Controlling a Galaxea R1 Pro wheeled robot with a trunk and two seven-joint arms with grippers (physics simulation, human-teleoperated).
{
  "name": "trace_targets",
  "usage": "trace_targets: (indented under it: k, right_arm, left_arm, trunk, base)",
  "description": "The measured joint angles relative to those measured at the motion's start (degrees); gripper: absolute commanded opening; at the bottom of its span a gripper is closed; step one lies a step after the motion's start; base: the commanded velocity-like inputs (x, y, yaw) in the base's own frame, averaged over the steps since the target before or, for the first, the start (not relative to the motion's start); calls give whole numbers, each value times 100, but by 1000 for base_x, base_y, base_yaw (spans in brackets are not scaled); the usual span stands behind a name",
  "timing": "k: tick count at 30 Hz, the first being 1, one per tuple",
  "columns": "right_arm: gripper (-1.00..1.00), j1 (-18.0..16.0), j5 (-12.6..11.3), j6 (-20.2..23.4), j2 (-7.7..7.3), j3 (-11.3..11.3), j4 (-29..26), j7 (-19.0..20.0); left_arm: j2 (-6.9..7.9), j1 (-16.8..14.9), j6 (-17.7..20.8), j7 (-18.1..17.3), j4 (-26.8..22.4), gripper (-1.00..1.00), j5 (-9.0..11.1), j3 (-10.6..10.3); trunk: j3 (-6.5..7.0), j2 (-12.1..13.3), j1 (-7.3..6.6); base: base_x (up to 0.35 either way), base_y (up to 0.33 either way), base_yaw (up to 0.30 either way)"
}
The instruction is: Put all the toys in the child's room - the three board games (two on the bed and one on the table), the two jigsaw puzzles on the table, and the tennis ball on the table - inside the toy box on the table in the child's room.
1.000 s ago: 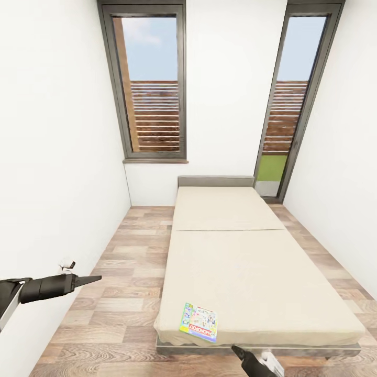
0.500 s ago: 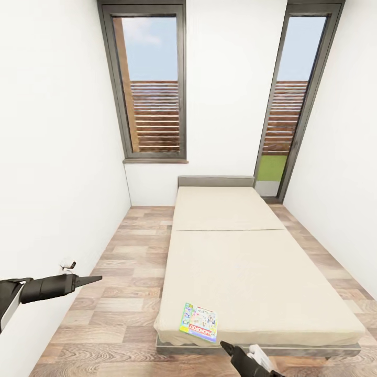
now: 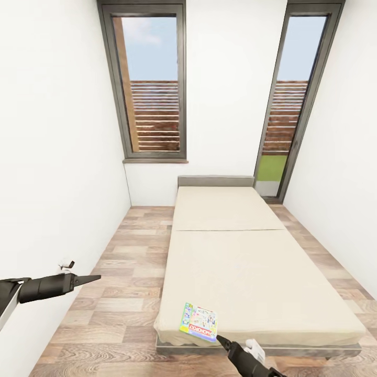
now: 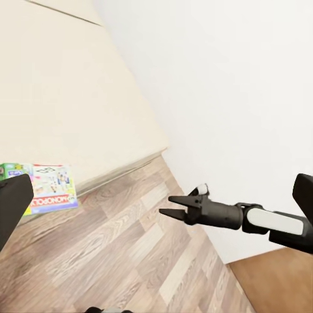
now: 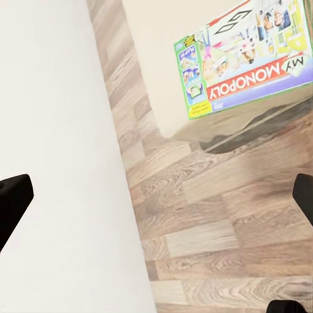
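One board game [image 3: 198, 322], a pale box with a red band, lies flat on the near left corner of the bed [image 3: 251, 272]. The right wrist view shows its printed lid [image 5: 244, 62] on the mattress corner [image 5: 163, 39], above the wood floor. My right gripper [image 3: 220, 339] hovers low, just off the box's near right corner and apart from it; its fingers stand wide apart at the edges of its wrist view. My left gripper [image 3: 97, 277] is open over the floor left of the bed, and its wrist view takes in the game [image 4: 45, 189] and the right gripper [image 4: 168, 205].
A white wall [image 3: 57, 183] runs close along the left arm. Wood floor [image 3: 131, 262] lies between that wall and the bed. A window [image 3: 152, 84] and a tall glass door [image 3: 293, 104] stand at the far end behind the grey headboard [image 3: 215, 181].
My right arm has slid left and up toward the board game's near corner. The left arm has barely moved, and the game lies where it was.
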Motion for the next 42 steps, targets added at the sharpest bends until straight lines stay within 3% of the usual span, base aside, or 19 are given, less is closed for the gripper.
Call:
trace_targets:
  k: [7,32,42]
  right_arm:
    - [100,0,-30,-287,0,-5,0,-1]
    - [100,0,-63,-324,-10,-89,-89,-18]
    - [100,5,-425,-306,-9,-244,-55,50]
  left_arm:
    - [8,-2,12,-1,0,100,0,1]
    - [-7,-3,18,30,0,100,0,-11]
    - [-10,-3,15,24,0,100,0,-16]
  trunk:
    - [-127,-282,154]
    - [-578,-1288,704]
    - [-758,-1690,924]
  base:
    - [0,0,0]
    - [0,0,0]
    - [0,0,0]
